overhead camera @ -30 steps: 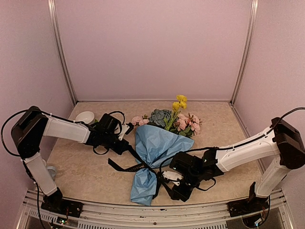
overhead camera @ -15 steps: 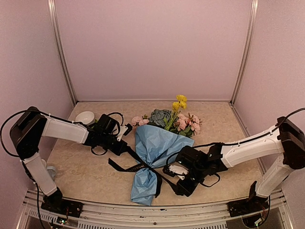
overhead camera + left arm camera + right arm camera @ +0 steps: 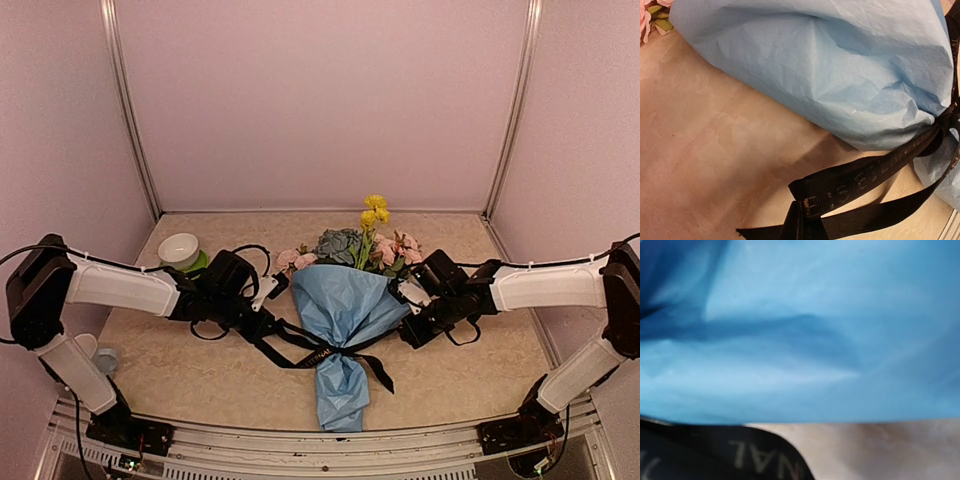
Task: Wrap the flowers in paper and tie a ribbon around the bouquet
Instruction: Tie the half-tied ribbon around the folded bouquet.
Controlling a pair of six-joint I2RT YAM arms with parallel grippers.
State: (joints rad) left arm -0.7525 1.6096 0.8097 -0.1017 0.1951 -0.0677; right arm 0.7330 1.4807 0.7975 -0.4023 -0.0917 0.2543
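Note:
The bouquet lies mid-table: pink, yellow and blue-green flowers (image 3: 362, 246) stick out of a light-blue paper (image 3: 343, 300) cone whose pinched tail (image 3: 340, 398) points at the near edge. The black ribbon (image 3: 325, 352) with pale lettering circles the cone's narrow waist. My left gripper (image 3: 262, 322) sits left of the cone, shut on one loop of the ribbon bow. My right gripper (image 3: 407, 324) sits right of it, shut on the other loop. In the left wrist view the ribbon (image 3: 860, 181) runs taut to the paper (image 3: 830, 75). The right wrist view shows paper (image 3: 800, 330) and a lettered ribbon (image 3: 735, 455) piece.
A white bowl on a green saucer (image 3: 181, 249) stands at the back left, behind my left arm. A small grey object (image 3: 105, 358) lies by the left arm's base. Pink walls close in three sides; a metal rail (image 3: 320, 440) runs along the near edge.
My right gripper swung from the near front up to the cone's right side, pulling the ribbon. The bouquet turned and slid right, tail now toward the near edge. Left gripper shifted slightly right.

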